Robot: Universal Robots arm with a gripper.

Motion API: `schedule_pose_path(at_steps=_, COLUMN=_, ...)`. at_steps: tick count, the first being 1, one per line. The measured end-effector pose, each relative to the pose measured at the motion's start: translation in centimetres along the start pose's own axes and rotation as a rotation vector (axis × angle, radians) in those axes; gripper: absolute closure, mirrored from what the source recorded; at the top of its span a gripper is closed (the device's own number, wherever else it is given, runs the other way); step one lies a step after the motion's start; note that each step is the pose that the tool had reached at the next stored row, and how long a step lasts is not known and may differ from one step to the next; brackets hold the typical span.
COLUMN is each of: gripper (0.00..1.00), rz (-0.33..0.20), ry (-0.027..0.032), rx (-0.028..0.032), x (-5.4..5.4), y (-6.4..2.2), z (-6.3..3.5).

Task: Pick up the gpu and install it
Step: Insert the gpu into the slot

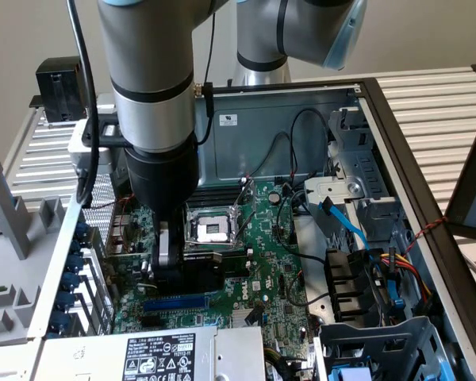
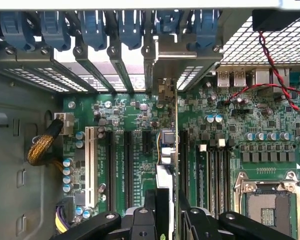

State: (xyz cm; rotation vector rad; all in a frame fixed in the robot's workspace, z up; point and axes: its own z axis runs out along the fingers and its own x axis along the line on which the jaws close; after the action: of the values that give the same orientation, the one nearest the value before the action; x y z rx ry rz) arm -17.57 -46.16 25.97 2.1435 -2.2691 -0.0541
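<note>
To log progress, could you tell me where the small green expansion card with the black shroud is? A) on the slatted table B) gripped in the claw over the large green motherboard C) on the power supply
B: the claw holds the black-shrouded green gpu card low above the large green motherboard, inside the case.

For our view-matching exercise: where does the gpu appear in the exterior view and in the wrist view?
Exterior view: the gpu, black, under the gripper, next to the CPU socket.
Wrist view: the gpu edge-on, held in the gripper, reaching toward the blue slot clips.
Shared landmark: the CPU socket.
</note>
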Motion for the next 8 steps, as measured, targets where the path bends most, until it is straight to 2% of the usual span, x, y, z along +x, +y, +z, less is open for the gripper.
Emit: schedule_pose_path(at_steps=8, gripper=0.73, rz=-0.02, ry=0.0005, rx=-0.0001, x=-0.02, y=0.01, z=0.15)
